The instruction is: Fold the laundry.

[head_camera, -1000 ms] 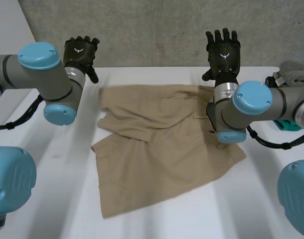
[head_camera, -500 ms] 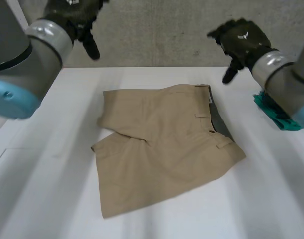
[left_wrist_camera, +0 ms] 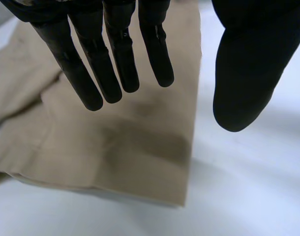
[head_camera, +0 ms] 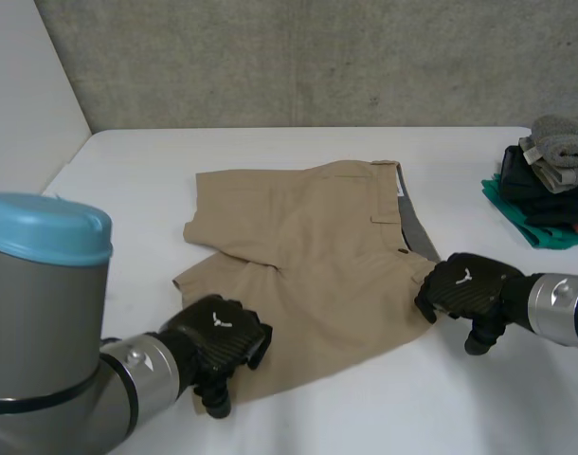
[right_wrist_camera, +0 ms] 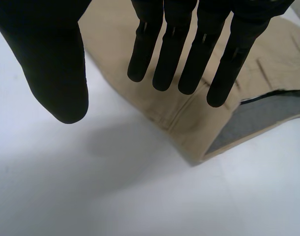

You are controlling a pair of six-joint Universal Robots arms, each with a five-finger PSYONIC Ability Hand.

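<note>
Plain tan shorts (head_camera: 308,256) mid-frame, no print; grey inner waistband (head_camera: 418,232) on rt edge. White table (head_camera: 128,171). Black w/ small white logo: left hand (head_camera: 218,346) lower left, right hand (head_camera: 464,289) lower rt. Pile (head_camera: 545,185) far rt: grey, black, teal. Mottled grey wall (head_camera: 317,57) up top.

The shorts (head_camera: 308,256) lie flat on the table (head_camera: 128,190). The left hand (head_camera: 218,343) is over the shorts' left corner on the robot's side, and the right hand (head_camera: 464,289) is at their right corner on that same side. A stack of clothes (head_camera: 550,180) sits well to the right of the shorts, farther back.
</note>
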